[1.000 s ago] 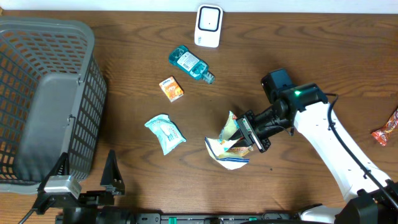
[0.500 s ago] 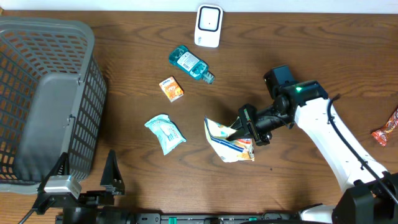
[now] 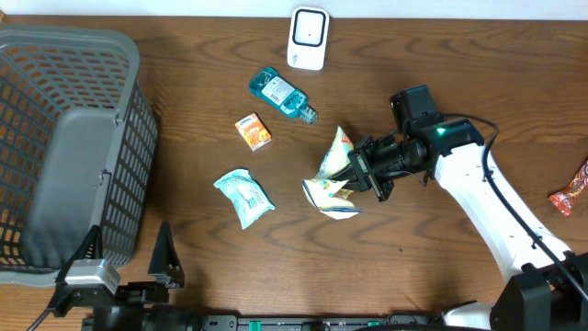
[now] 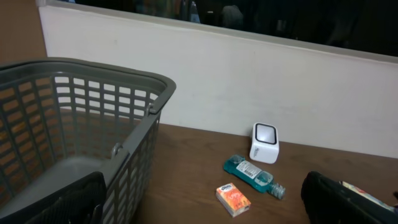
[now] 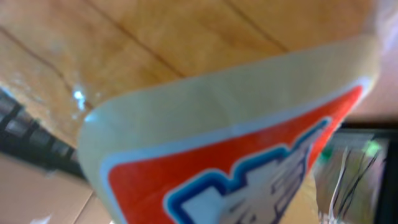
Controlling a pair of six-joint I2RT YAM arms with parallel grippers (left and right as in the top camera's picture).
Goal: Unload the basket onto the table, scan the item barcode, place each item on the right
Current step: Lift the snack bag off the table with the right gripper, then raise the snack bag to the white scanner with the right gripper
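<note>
A crinkly snack bag (image 3: 333,176), white and tan with orange and blue print, hangs above the middle of the table with my right gripper (image 3: 361,173) shut on its right side. Up close the bag (image 5: 217,124) fills the right wrist view and hides the fingers. The white barcode scanner (image 3: 308,39) stands at the far edge, apart from the bag; the scanner (image 4: 263,142) also shows in the left wrist view. My left gripper (image 3: 129,259) rests open at the near left edge beside the basket. From its wrist camera, the left gripper (image 4: 202,211) holds nothing.
A grey basket (image 3: 64,147) fills the left side. A teal mouthwash bottle (image 3: 280,94), an orange box (image 3: 254,131) and a light blue packet (image 3: 244,196) lie left of the bag. A red wrapper (image 3: 571,193) sits at the right edge.
My right gripper has carried the snack bag toward the far side, turning it more upright. The left arm has not moved.
</note>
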